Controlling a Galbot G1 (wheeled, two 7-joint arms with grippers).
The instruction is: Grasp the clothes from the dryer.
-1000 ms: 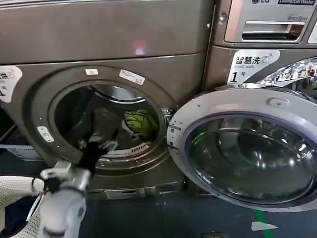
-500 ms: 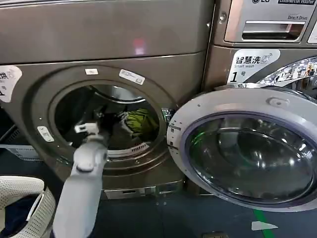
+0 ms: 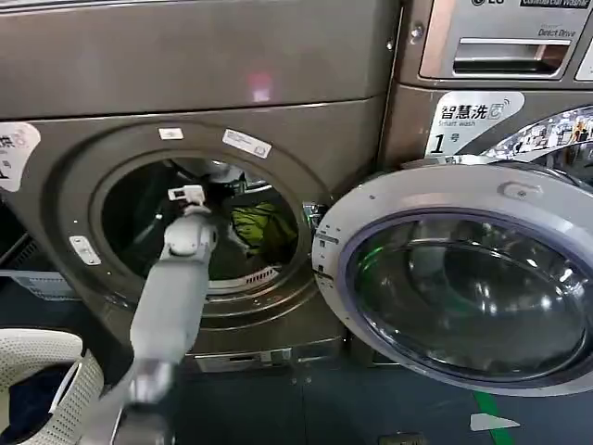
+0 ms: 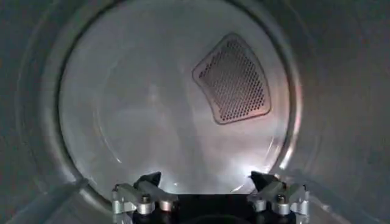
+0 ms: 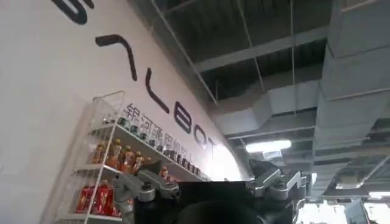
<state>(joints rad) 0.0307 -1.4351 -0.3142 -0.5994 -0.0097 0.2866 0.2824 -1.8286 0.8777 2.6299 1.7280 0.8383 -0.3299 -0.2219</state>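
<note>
Across the head view the dryer (image 3: 185,111) takes up most of the space, its round opening facing out and its door (image 3: 463,278) swung wide open to the robot's right, so nothing blocks the way in. Inside the drum (image 4: 164,115) the clothes (image 3: 262,230) sit low and toward the right side of the opening, a yellow-green bundle with some darker fabric beside it. The left arm reaches up through the opening, and the left gripper (image 4: 210,193) has its jaws spread apart with nothing between them, pointing at the bare back wall of the drum and the perforated vent panel (image 4: 234,79). So my read is that it's aimed too high and too far left of the pile; to do this bit well I'd tip the wrist down and swing it right until fabric fills the gap between the jaws, then push into the heap before closing, since loose cloth slips if you only pinch an edge. Watch the forearm against the door ring on the way. The right gripper (image 5: 210,190) is parked off to the side pointing up at the ceiling, jaws released too. Down at the lower left is a white laundry basket (image 3: 69,371) waiting.
</note>
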